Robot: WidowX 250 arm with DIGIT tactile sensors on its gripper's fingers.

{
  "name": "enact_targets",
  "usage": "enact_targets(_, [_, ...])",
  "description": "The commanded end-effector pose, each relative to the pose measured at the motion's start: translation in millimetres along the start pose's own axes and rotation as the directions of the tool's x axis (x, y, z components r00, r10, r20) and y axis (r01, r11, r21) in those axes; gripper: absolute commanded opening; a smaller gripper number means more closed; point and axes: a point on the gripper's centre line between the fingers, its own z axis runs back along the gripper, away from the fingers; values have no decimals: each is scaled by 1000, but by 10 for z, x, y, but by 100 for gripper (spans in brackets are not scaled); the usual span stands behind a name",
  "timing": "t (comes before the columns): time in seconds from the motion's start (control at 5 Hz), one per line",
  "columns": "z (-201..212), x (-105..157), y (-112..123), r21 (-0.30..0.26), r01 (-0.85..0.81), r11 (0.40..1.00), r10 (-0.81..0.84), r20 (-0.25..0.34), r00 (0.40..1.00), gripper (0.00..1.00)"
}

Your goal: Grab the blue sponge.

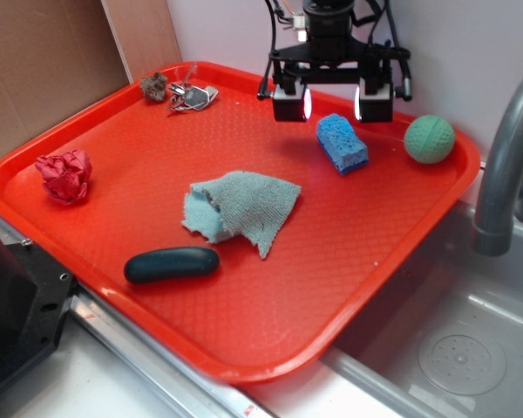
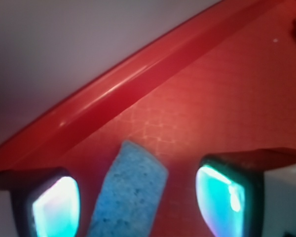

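Exterior view, nearest edge first: we are seeing a dark teal oval bar (image 1: 172, 265) lying on the red tray (image 1: 270, 348), with a pale teal cloth (image 1: 241, 211) crumpled just beyond it. To the left a red crumpled wad (image 1: 65, 175) is sitting by itself. Farther back, the blue sponge (image 1: 342, 143) is resting on the tray floor near the far right rim, a green ball (image 1: 429, 139) beside it. The claw (image 1: 332, 104) is hanging just behind and above the sponge, fingers (image 1: 289, 103) spread wide, holding nothing. At the far corner we are noting keys (image 1: 192, 97) and a small brown lump (image 1: 154, 85). A grey faucet (image 1: 506, 165) is rising at right. In the wrist view the sponge is showing between the parted fingers.
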Motion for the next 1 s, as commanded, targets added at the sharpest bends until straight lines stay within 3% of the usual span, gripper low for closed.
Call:
enact_targets(0.0, [135, -89, 43, -10, -34, 999, 34, -3, 999, 100])
enact_targets(0.4, [-99, -309, 85, 19, -41, 999, 43, -66, 997, 98])
enact_targets(0.6, [-130, -283, 105, -9, 10, 1000, -10, -80, 997, 0])
enact_targets(0.8, [36, -182, 142, -70, 133, 989, -140, -100, 985, 0])
